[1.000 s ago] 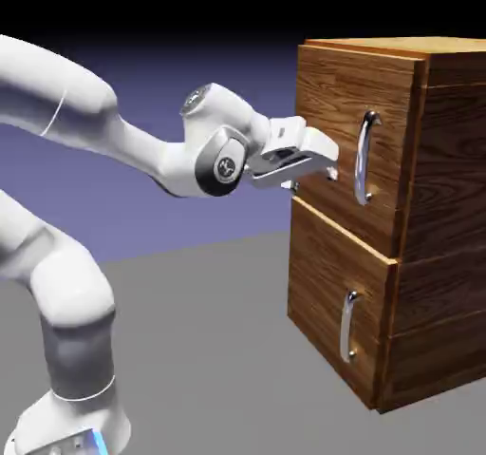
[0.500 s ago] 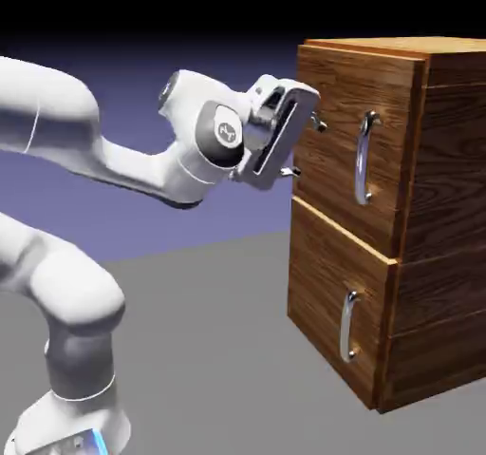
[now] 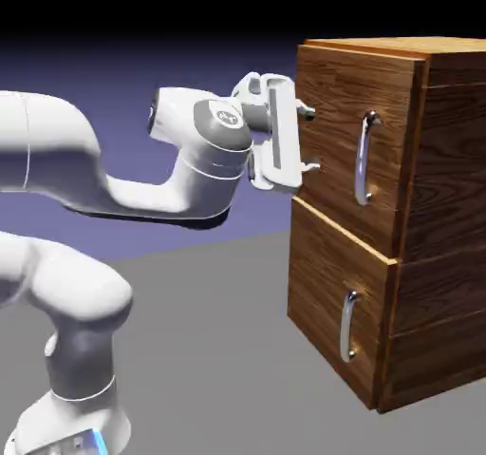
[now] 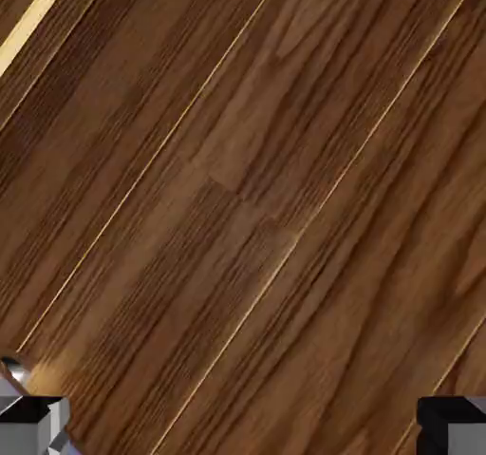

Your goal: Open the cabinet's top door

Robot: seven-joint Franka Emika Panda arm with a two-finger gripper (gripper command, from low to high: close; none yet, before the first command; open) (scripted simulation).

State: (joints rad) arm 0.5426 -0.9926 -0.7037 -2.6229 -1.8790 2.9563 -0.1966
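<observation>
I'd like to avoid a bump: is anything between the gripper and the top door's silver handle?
Nothing visible stands between the open white gripper and the curved silver handle on the wood-grain top door.

The floor [image 3: 204, 349] is plain matte grey, and its far edge runs in a slightly slanted line against the blue-violet backdrop [image 3: 190, 242], higher toward the exterior view's right. The cabinet [image 3: 391, 230] stands upright on the floor toward that right side, its lower front edge slanting. Well apart, toward the left side, stands the robot's white base [image 3: 71, 420].
</observation>
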